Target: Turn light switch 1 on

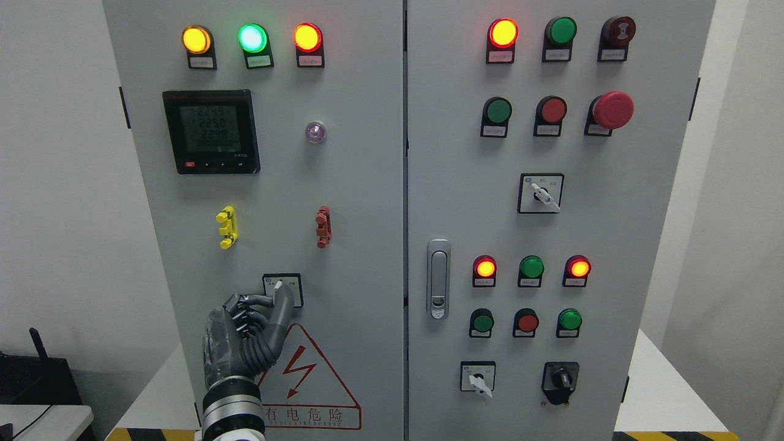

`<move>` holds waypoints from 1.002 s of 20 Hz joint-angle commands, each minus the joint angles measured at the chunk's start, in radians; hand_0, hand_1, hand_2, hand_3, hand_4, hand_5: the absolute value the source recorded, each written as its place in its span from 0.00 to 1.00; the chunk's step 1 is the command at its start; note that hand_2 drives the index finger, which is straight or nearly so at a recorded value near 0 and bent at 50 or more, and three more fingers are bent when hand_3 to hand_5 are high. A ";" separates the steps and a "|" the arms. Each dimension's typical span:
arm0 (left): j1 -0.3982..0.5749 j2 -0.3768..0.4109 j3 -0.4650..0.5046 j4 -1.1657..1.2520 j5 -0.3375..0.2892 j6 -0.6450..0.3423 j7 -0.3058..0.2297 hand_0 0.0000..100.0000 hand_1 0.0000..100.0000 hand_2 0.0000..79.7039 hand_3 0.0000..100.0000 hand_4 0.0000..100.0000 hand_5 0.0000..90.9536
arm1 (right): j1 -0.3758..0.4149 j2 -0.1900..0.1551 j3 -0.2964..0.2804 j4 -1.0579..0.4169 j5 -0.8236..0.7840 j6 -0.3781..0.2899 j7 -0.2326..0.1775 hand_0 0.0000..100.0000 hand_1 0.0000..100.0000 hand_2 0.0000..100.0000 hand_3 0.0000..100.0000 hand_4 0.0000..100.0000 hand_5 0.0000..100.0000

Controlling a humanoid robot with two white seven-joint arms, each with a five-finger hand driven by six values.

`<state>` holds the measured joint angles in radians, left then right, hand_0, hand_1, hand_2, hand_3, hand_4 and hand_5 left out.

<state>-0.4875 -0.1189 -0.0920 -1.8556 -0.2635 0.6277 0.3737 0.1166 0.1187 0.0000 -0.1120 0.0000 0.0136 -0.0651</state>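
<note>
Left hand (pixel 248 331) rises from the bottom edge, left of the middle, against the left door (pixel 275 184) of a grey cabinet. Its fingers (pixel 254 303) are curled inward, narrow, and the thumb reaches up to the switch (pixel 282 288), a small rotary selector on a square plate low on that door. The thumb tip touches or sits just beside the white knob; whether the hand truly grips the knob cannot be told. Just below the switch, partly behind the hand, is a red triangle warning sign (pixel 309 380) with a lightning bolt.

Higher on the left door, from left to right: a yellow connector (pixel 226 226) and a red connector (pixel 323 226); above them a meter (pixel 211 131) with a lit screen and a small violet lamp (pixel 315 132); along the top a yellow lamp (pixel 196 39), a green lamp (pixel 252 38) and a red lamp (pixel 307 37), all glowing.

Right of the centre seam, the right door (pixel 643 245) carries a handle (pixel 438 278) near its left edge, rows of red and green lamps and buttons, a red mushroom button (pixel 614 110), a selector (pixel 541 193) in the middle, and two more selectors near the bottom.
</note>
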 commanded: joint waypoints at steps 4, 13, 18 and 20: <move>-0.002 0.001 -0.002 0.001 0.000 0.001 0.001 0.22 0.53 0.70 0.90 0.95 0.95 | 0.000 0.001 0.017 0.000 -0.025 0.000 0.001 0.12 0.39 0.00 0.00 0.00 0.00; -0.002 0.001 -0.006 0.001 0.000 0.003 0.001 0.22 0.52 0.71 0.91 0.95 0.95 | 0.000 0.001 0.017 0.000 -0.025 0.000 0.001 0.12 0.39 0.00 0.00 0.00 0.00; -0.002 0.001 -0.008 0.001 0.000 0.004 0.001 0.23 0.52 0.71 0.91 0.95 0.95 | 0.000 -0.001 0.017 0.000 -0.025 0.000 0.001 0.12 0.39 0.00 0.00 0.00 0.00; -0.002 0.001 -0.008 0.001 0.001 0.015 0.001 0.23 0.51 0.71 0.91 0.95 0.95 | 0.000 -0.001 0.017 0.000 -0.025 0.000 0.001 0.12 0.39 0.00 0.00 0.00 0.00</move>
<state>-0.4893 -0.1183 -0.0963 -1.8547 -0.2636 0.6341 0.3740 0.1166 0.1188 0.0000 -0.1120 0.0000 0.0136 -0.0651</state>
